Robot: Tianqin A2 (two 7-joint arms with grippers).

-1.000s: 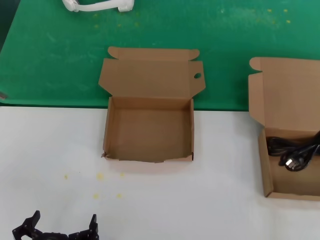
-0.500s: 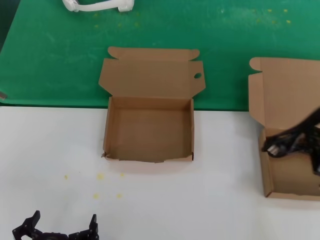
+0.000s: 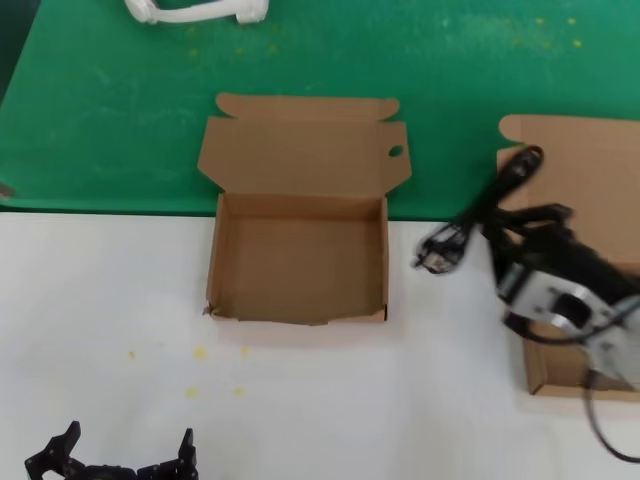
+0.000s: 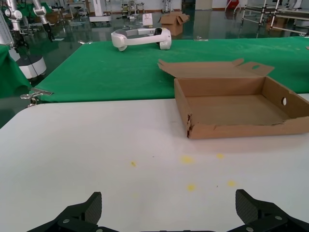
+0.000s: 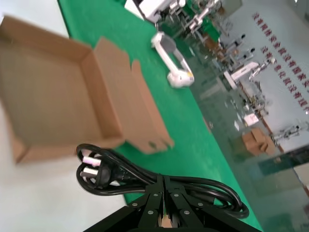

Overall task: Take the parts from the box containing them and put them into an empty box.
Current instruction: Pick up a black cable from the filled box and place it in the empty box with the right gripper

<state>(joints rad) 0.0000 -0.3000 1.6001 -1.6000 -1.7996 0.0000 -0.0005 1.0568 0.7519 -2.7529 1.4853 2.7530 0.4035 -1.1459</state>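
- While the right gripper (image 3: 497,232) hangs above the table between the two boxes, its fingers (image 5: 161,191) are clamped together on a black power cable (image 3: 470,222), held clear of every surface.
- The cable's plug end (image 3: 433,257) droops to the left of the gripper, over the white tabletop (image 3: 110,290) just right of the empty box; a loop of cable sticks up on the far side, in front of the other box's lid.
- The empty box (image 3: 298,258), open, with an oval hole (image 3: 395,152) near its lid's right corner, sits at the middle where white surface meets green mat (image 3: 110,110).
- The box containing the parts (image 3: 575,180) stands at the right edge, partly hidden behind the right arm; what lies inside cannot be seen.
- The left gripper (image 3: 112,460) rests at the near left edge, fingers spread wide and holding nothing.
- A white headset (image 3: 195,10) lies on the far mat.
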